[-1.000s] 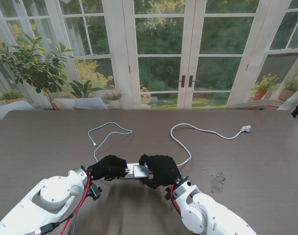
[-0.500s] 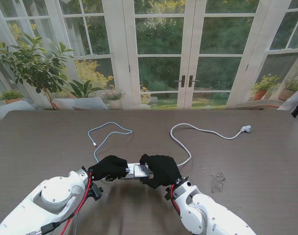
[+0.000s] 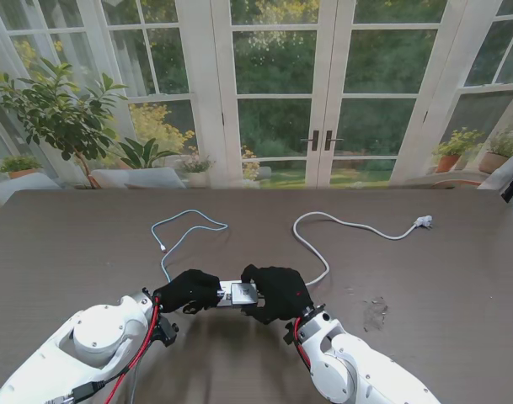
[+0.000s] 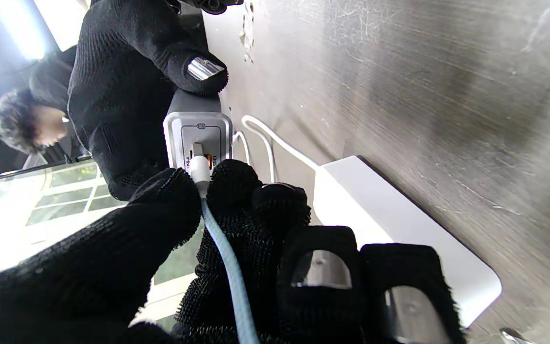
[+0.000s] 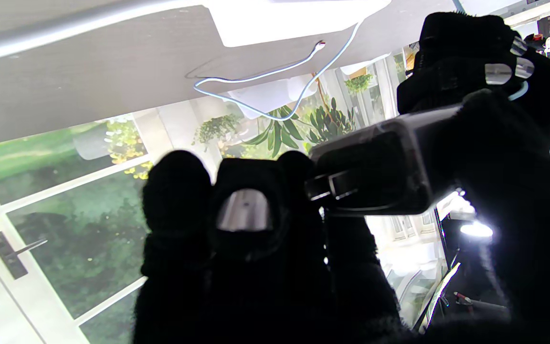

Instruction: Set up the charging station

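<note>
Desk [image 3: 458, 278]: dark, brushed grain, flat, scuffed.
White cable [image 3: 340, 225]: smooth, round, looped on the desk, plug end lying far right.
Pale blue cable [image 3: 182, 231]: braided, thin, curled left of centre.
Charger block [image 3: 242, 293]: silver-grey, rounded box, held just over the desk near me, between both hands.
Right robot hand [image 3: 277, 292]: black knit glove, clamped around the block.
Left robot hand [image 3: 189, 289]: pinching the blue cable's white connector [image 4: 199, 168].
Change over the last second: almost none; connector remained at the port, so insertion judged under way, not confirmed seated.
</note>
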Controlling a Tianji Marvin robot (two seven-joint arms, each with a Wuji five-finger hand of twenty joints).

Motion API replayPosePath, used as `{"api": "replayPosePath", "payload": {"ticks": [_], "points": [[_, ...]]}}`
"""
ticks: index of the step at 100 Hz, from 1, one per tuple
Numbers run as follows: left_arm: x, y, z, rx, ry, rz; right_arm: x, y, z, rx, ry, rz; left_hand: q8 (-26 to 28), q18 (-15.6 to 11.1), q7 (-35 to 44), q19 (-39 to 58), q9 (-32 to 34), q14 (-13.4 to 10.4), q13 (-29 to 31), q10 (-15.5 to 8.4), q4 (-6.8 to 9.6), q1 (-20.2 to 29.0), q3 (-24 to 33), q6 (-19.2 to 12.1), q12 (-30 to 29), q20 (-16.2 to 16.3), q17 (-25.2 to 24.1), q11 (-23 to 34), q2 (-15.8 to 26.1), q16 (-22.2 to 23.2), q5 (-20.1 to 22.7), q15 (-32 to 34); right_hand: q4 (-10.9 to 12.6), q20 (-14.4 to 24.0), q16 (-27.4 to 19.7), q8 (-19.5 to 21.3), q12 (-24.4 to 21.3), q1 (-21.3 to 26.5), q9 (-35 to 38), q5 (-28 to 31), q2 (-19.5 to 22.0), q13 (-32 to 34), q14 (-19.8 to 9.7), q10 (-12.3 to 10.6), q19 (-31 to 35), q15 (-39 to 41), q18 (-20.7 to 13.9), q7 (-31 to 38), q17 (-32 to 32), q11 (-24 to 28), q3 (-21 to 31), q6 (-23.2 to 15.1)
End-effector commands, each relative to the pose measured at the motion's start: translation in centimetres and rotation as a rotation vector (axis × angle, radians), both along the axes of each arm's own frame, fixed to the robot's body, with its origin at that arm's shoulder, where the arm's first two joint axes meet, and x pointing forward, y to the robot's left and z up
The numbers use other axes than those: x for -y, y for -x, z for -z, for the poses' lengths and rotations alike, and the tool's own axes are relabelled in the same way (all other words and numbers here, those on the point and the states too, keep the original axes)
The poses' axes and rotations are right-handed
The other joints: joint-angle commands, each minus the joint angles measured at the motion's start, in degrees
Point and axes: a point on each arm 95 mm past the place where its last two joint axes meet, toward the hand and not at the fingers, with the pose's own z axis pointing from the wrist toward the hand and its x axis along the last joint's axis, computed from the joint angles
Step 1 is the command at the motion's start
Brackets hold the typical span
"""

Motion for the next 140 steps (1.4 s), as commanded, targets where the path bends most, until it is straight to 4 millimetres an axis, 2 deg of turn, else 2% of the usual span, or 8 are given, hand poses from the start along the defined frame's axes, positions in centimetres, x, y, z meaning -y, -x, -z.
{"api": "replayPosePath", "payload": {"ticks": [1, 140], "points": [[0.75, 0.20, 0.17, -0.013, 0.015, 0.019, -0.88, 0.30, -0.19, -0.004, -0.014, -0.016, 1.25, -6.77, 2.30, 15.72, 2.05, -7.87, 0.83, 1.43, -1.79, 0.06, 2.14, 1.63, 0.90, 0.95, 1.86, -0.61, 1.95, 0.64, 1.55, 5.11, 3.32, -0.25, -42.63, 2.20, 0.16, 5.87, 3.70, 1.85, 6.76, 2.31, -2.33, -7.01, 2.64, 1.50, -2.13, 23.74, 0.34, 4.37, 10.25, -10.74], [1.49, -0.31, 0.64, 0.002, 0.022, -0.012, -1.33, 1.02, -0.44, 0.029, 0.018, 0.020, 1.05, -7.78, -0.93, 15.72, 4.63, -7.71, 0.83, 1.12, -1.04, 0.60, 2.82, 2.78, -1.77, 4.12, 2.20, -1.31, 1.22, 0.85, 4.82, 6.46, 3.43, -0.55, -42.60, 2.20, 0.08, 6.46, 3.73, 1.84, 7.13, 2.26, -1.98, -6.48, 2.84, 1.99, -1.75, 23.71, 0.50, 4.48, 9.79, -9.94]]}}
